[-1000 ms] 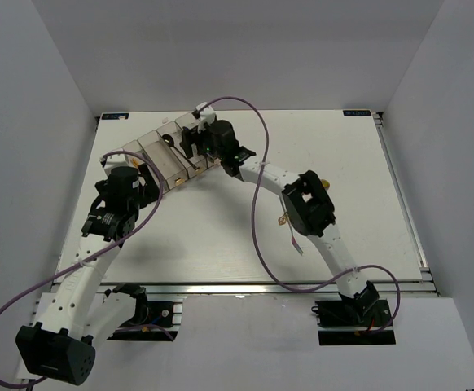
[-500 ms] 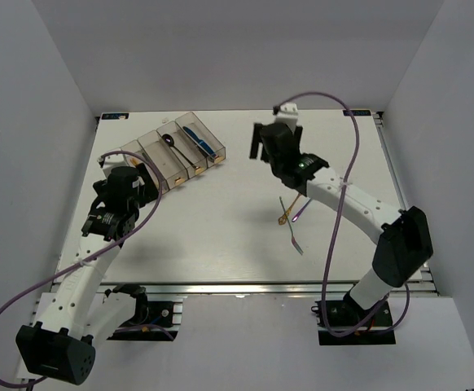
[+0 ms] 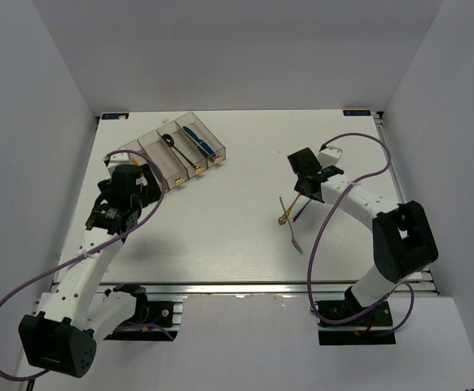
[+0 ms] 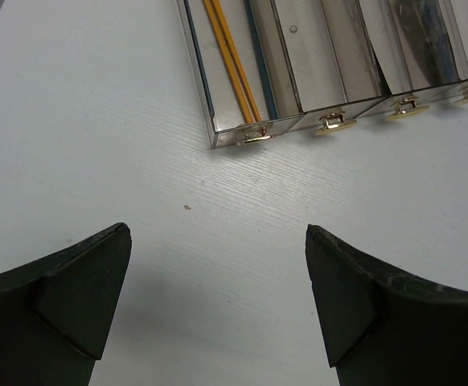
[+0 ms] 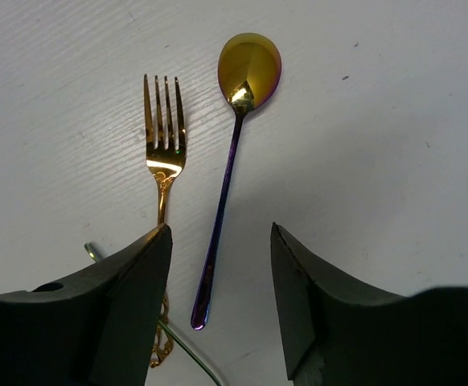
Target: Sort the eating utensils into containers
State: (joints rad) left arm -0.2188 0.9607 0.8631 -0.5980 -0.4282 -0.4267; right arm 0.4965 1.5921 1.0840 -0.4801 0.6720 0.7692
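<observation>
The containers [image 3: 157,160], four clear bins in a row, stand at the back left. A blue knife [image 3: 198,140] lies in the rightmost bin and a black spoon [image 3: 172,143] in the one beside it. In the left wrist view the containers [image 4: 338,96] show yellow chopsticks [image 4: 232,68] in the leftmost bin. My left gripper [image 4: 218,233] is open and empty, just short of the bins' tagged ends. My right gripper [image 5: 219,229] is open over a purple-gold spoon [image 5: 232,153], whose handle end lies between the fingers. A gold fork [image 5: 163,153] lies beside it.
A thin green-handled utensil [image 5: 182,350] crosses over the gold fork's handle. In the top view the loose utensils [image 3: 290,216] lie right of the table's middle, with another piece [image 3: 295,242] just nearer. Grey walls enclose the table on three sides.
My right arm has swung from over the bins to the right and come down over the spoon and fork. The blue knife now lies in the rightmost bin. The left arm has hardly moved.
</observation>
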